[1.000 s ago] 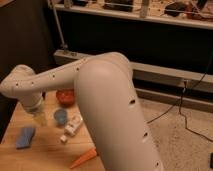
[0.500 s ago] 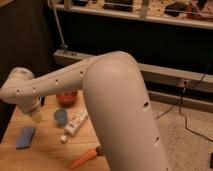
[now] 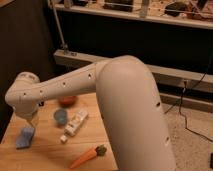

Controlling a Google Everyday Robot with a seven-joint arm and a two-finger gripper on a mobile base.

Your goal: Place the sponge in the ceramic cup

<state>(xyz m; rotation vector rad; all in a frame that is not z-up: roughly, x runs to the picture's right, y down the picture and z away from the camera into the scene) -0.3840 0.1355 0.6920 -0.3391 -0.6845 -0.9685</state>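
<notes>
The pale blue sponge lies flat on the wooden table near its left edge. To its right stands the small light-blue ceramic cup, upright. My gripper hangs from the white arm just above and slightly right of the sponge, left of the cup. It is open and holds nothing. The arm's thick white link covers the right part of the table.
An orange-red bowl sits behind the cup. A white oblong packet lies right of the cup, and a carrot lies near the front. A dark shelf unit stands behind the table.
The gripper has moved a little toward the sponge. The sponge, cup and other items have not moved.
</notes>
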